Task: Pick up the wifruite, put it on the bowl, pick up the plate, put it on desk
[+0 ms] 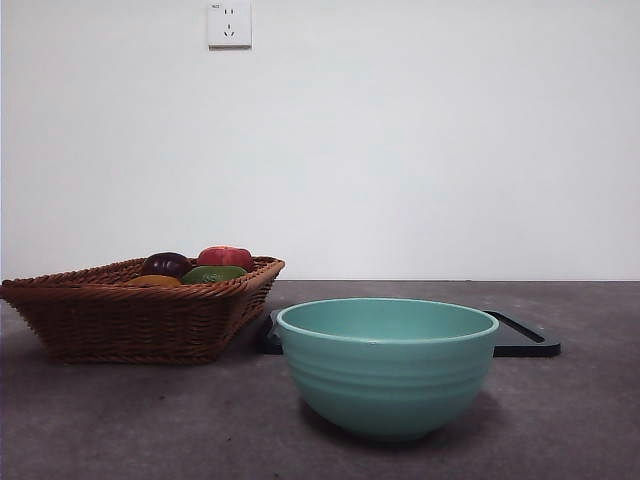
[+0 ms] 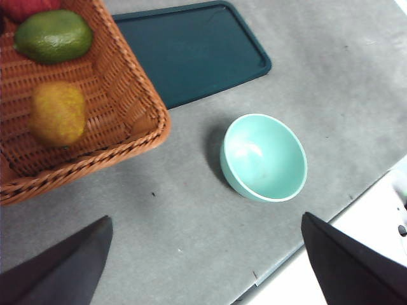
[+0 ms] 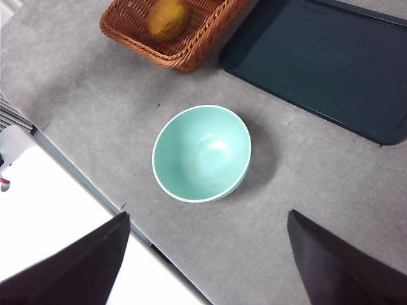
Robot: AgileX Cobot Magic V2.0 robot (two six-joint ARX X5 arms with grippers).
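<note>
The wifruite (image 2: 58, 114) lies in the basket (image 2: 121, 95), beside the empty bowl (image 1: 387, 365). Left gripper (image 2: 206, 267) and right gripper (image 3: 203, 264) hang above the bowl, jaws wide.

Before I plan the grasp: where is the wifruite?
The wifruite lies inside the wicker basket, beside the green fruit. In the front view, the basket stands left of the bowl.

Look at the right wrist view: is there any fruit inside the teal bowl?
No. The bowl shows only its bare teal inside, while the golden-brown wifruite lies in the wicker basket.
</note>
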